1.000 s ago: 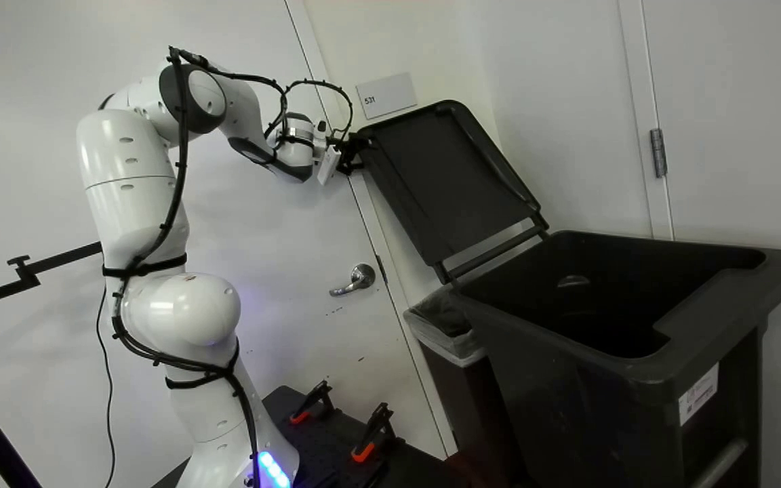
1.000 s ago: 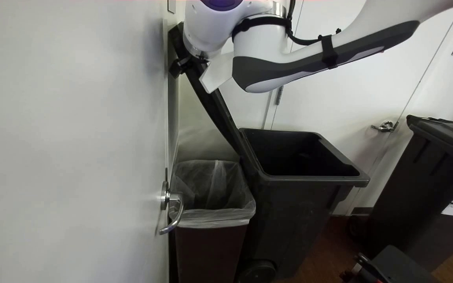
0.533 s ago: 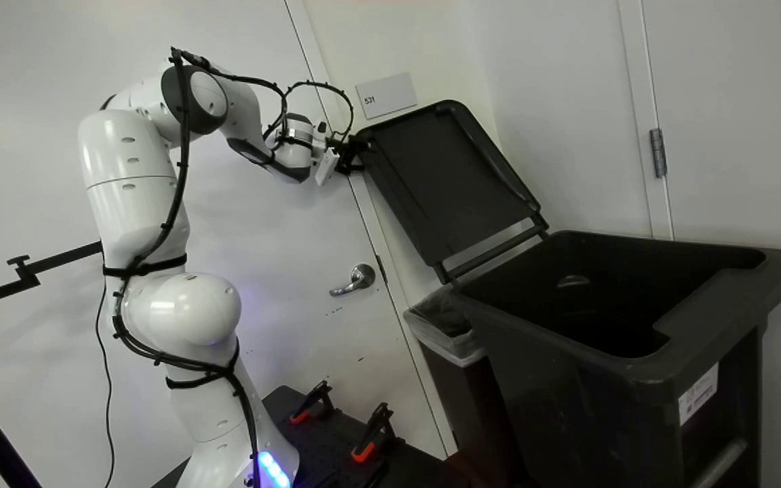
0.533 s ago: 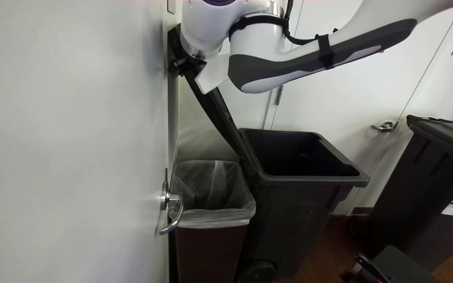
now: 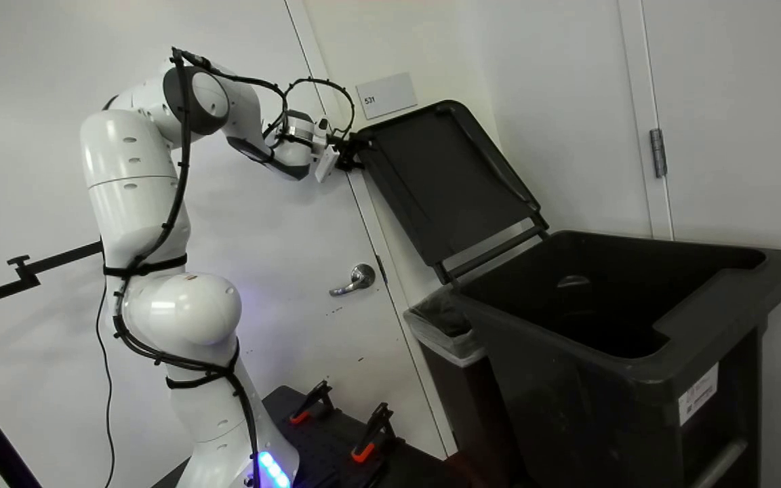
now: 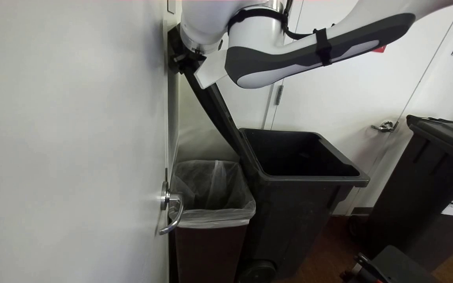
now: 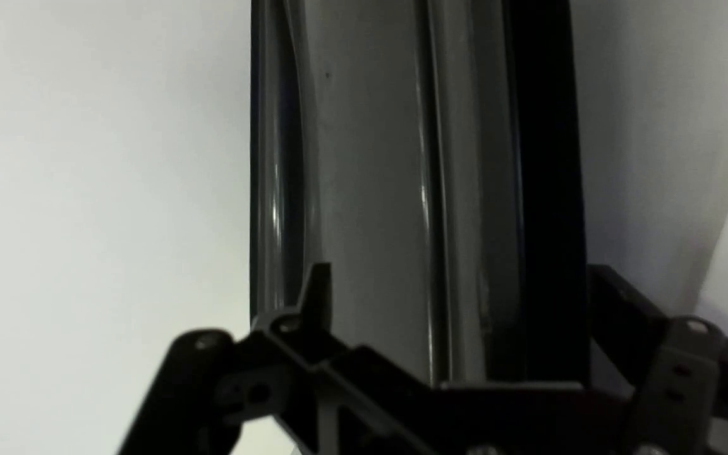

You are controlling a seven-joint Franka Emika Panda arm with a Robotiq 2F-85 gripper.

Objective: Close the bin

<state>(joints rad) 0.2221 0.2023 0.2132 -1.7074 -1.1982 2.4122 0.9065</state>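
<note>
The dark grey-black bin stands open in both exterior views, its rim [image 5: 716, 318] [image 6: 313, 180] around a dark inside. A white sticker [image 5: 697, 394] is on its front. Its hinged lid [image 5: 451, 183] [image 6: 215, 114] is raised and leans back toward the wall and door. My gripper [image 5: 353, 152] [image 6: 179, 65] is at the lid's upper edge. In the wrist view the lid [image 7: 370, 189] fills the middle. The gripper [image 7: 459, 272] is open, with one finger over the lid's face and the other just beyond its dark edge. I cannot tell whether they touch it.
A smaller brown bin [image 6: 210, 251] with a clear liner stands beside the bin, under the lid. A door with a lever handle [image 5: 353, 279] [image 6: 175, 216] is close behind. Another dark bin [image 6: 407, 188] with a closed lid stands at the right in an exterior view.
The arm and wrist have shifted slightly; in an exterior view the wrist is a little farther left and higher, near the lid's edge. The lid and bin have not visibly moved.
</note>
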